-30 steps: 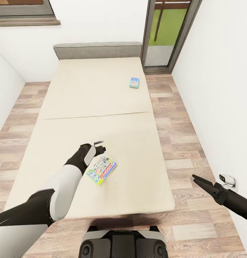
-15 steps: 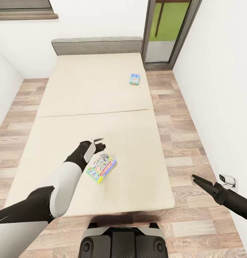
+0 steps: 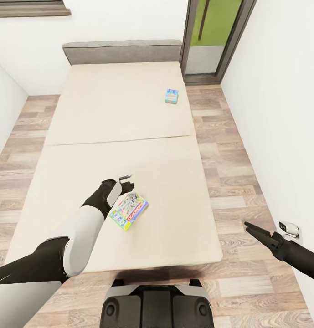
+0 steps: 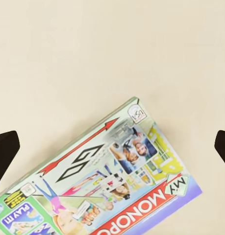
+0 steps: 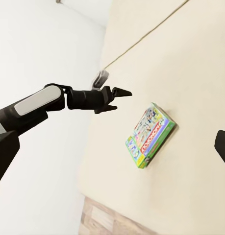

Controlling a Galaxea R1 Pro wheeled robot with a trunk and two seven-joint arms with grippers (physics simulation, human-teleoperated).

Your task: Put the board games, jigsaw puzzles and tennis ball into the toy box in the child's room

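While the left gripper point(image 3: 126, 181) is held wide open just above the near board game point(image 3: 128, 211) on the bed point(image 3: 120, 118), nothing is gripped, and the right gripper point(image 3: 253, 229) is spread, empty, over the floor point(image 3: 234, 182)

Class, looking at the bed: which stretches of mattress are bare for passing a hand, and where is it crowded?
Bare: everything between the near board game and the far blue one, plus the headboard side. Crowded: beside the near game, where the open left gripper hovers.

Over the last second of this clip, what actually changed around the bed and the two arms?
The camera moved: the whole view slid, with more floor past the bed's foot. The open left gripper still hovers over the near board game, not touching it. Far board game and open right gripper stayed put.
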